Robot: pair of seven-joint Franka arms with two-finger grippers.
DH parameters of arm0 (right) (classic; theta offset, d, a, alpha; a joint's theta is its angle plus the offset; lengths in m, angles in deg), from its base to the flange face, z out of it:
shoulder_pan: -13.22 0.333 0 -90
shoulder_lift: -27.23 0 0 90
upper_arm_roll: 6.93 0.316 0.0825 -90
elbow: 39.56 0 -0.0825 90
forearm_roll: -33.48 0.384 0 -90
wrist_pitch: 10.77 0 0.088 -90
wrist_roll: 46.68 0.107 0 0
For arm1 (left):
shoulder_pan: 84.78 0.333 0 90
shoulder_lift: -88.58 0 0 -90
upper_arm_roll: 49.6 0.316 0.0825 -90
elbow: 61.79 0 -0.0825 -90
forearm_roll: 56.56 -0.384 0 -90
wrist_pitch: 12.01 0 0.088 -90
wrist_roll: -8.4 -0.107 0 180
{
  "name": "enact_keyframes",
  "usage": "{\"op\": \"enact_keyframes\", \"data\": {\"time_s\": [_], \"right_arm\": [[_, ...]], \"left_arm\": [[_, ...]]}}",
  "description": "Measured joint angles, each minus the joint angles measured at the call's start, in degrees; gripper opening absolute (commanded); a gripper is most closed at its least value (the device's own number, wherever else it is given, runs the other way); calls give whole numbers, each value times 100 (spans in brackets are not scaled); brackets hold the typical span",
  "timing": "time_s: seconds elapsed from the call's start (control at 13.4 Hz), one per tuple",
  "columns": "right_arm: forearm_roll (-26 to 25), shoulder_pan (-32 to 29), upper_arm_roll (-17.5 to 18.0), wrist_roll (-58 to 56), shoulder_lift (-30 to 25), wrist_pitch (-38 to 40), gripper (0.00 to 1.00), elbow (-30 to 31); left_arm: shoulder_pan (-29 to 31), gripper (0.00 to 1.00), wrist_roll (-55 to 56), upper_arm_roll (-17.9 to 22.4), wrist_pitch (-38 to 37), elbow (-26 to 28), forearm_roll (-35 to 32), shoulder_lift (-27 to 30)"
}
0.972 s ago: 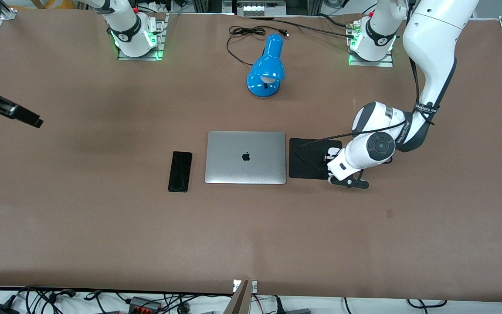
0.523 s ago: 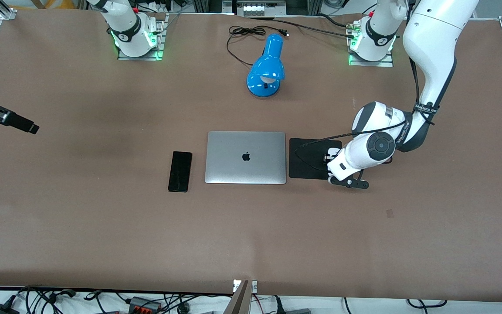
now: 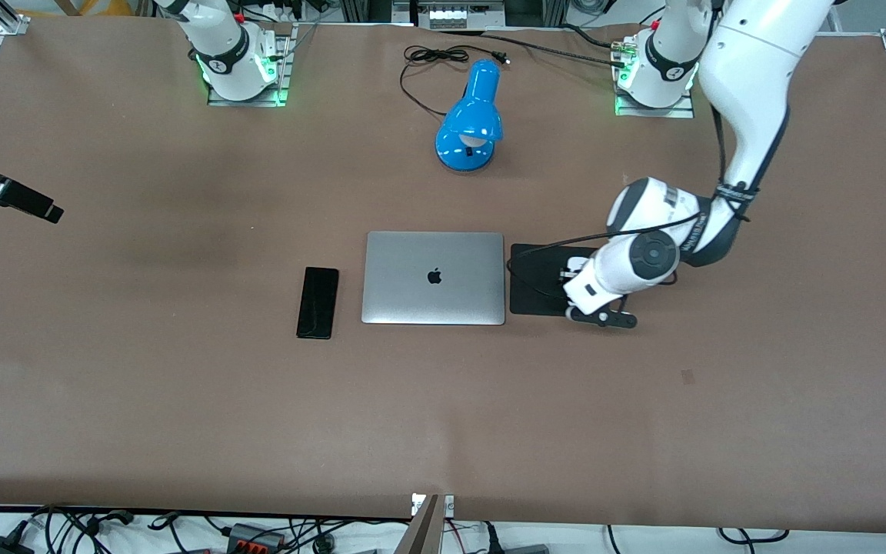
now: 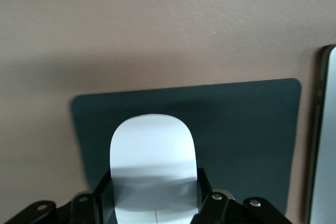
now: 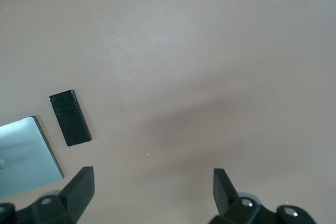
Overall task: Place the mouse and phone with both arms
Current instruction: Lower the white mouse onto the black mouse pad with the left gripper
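Two arms, two grippers, one phone, one laptop, one mouse pad, one mouse, one lamp, all on a brown table (image 3: 181,431).

At the far left edge of the front view: right gripper (image 3: 47,213), up over bare table at the right arm's end, fingers spread wide with nothing between them, fingertips (image 5: 79,187) well apart in the right wrist view.

Left of centre: phone (image 3: 318,302), slim, black, glossy, rectangular, lying flat, long side running top to bottom of the frame, just beside the laptop and apart from it.

At centre: laptop (image 3: 434,278), silver, lid closed, logo facing up.

Above centre: lamp (image 3: 471,119), blue, its black cord (image 3: 431,55) looped near the top edge.

Right of centre: mouse pad (image 3: 535,281), black, square, flat, just beside the laptop.

Over the pad's right portion: left gripper (image 3: 577,277), low over the pad, fingers closed on the mouse (image 4: 153,169). White, smooth, oval, glossy, with a faint grey line near the gripped end; rounded end clear of the fingers in the left wrist view, pad underneath. Touching the pad or just above it: cannot tell.
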Motion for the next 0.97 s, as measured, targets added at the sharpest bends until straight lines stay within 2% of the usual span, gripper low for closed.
{"op": "enact_keyframes", "data": {"time_s": [0.15, 0.22, 0.3, 0.37, 0.75, 0.97], "right_arm": [[-40, 69, 78, -81, -35, -31, 100, 69], [-44, 98, 96, -81, -80, -89, 100, 145], [-44, 99, 92, -81, -122, -194, 100, 215], [-44, 84, 76, -81, -142, -360, 100, 263], [-32, 59, 42, -104, -142, -553, 100, 274], [-32, 76, 68, -235, -140, -504, 100, 273]], "left_arm": [[-183, 29, 291, 0, 384, 178, 0, -90], [-210, 41, 357, 1, 464, 236, 0, -124], [-209, 74, 405, 8, 492, 266, 0, -155], [-201, 100, 463, 10, 518, 267, 0, -171], [-111, 100, 619, 37, 649, 156, 0, -3], [187, 100, 624, 61, -437, -494, -1, 595]]}}
